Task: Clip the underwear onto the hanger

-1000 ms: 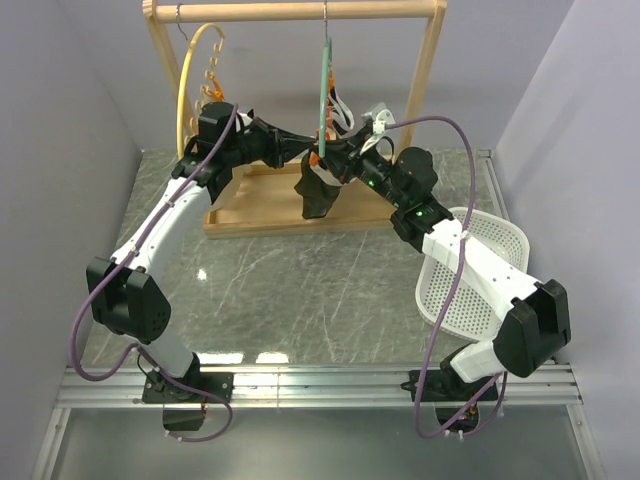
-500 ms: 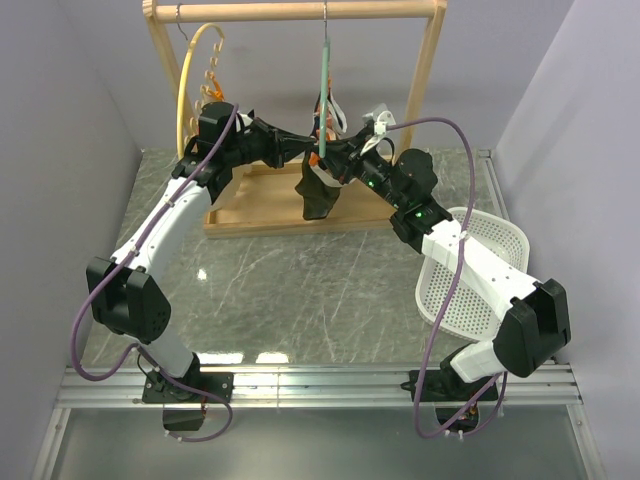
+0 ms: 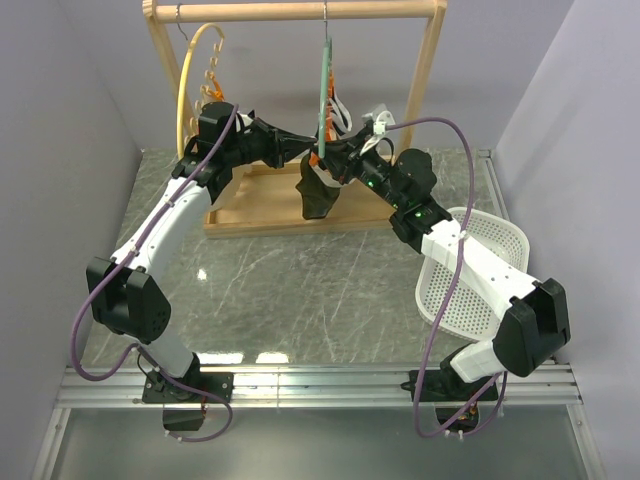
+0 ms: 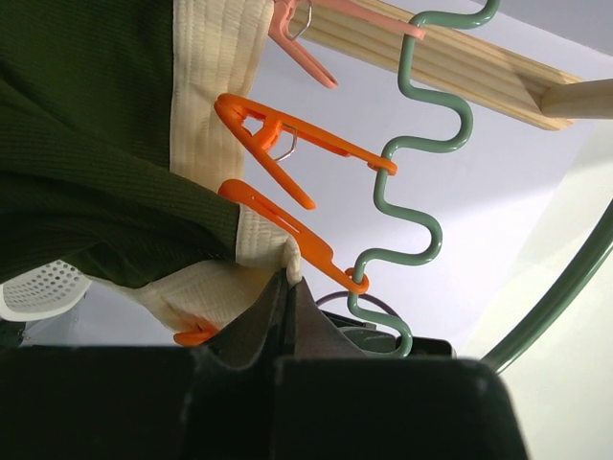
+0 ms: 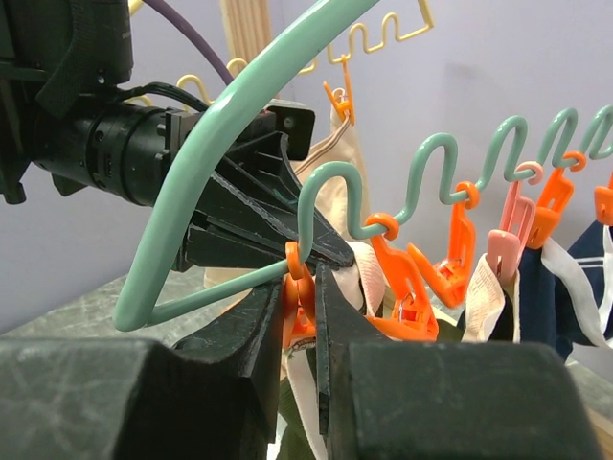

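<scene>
Underwear (image 4: 86,144): hangs below the left jaws, with the corner of its tan waistband (image 4: 215,86) lifted up beside the clips, apparently so it can be fed into one.
Left gripper (image 4: 284,287): pressed together on that waistband corner.
Right gripper (image 5: 301,307): jaws pinching the tail of the end orange clip (image 5: 297,273), probably to spread its mouth.
Hanger (image 5: 239,96): teal arc just above the right jaws, hung from the wooden rack (image 3: 290,10).
Neighbours: more clips (image 5: 412,278) and a navy garment (image 5: 575,297) to the right of the right jaws.
Obstruction: the left fingers sit directly behind the clip, leaving little room.
</scene>
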`<state>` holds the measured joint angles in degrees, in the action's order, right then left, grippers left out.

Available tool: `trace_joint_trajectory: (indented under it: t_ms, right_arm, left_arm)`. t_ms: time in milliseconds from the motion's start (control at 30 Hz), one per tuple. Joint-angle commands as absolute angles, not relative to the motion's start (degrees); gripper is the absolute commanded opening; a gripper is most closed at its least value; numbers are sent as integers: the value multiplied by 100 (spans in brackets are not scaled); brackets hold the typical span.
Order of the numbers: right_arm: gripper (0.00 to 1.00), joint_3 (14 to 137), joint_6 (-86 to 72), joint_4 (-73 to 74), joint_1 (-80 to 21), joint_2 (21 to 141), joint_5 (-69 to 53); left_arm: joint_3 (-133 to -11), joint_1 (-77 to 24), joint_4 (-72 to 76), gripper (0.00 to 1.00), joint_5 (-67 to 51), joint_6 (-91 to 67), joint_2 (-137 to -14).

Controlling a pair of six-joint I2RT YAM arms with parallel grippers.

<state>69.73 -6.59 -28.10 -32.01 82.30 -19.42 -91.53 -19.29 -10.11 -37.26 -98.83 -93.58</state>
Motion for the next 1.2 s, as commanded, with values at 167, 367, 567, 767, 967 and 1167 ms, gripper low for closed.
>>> trace_joint_trajectory:
  t_ms: [167, 367, 567, 767, 967, 1167]
  right_arm:
    - [24, 7031, -703, -2936, -3225, 8271, -1775]
    - [33, 7058, -721, -2927, -3226, 8271, -1740]
    - [38, 7049, -721, -2944, -3226, 8253, -1767]
    - [52, 7119, -721, -2892, -3226, 8227, -1889]
    - [61, 7154, -703, -2839, -3226, 8148, -1916]
    - [77, 7225, -624, -2646, -3226, 7954, -1986]
  left_arm:
    - [-9404, -1960, -976, 0, -3656, -10582, -9237]
    - [-9439, -1969, -984, 0, -3674, -10582, -9255]
    - [-9422, -1978, -976, 0, -3674, -10591, -9246]
    - [-9404, -1978, -984, 0, -3665, -10573, -9237]
    - [-9352, -1978, -1011, 0, -3656, -10547, -9220]
    - [-9238, -1960, -1098, 3, -3612, -10389, -9176]
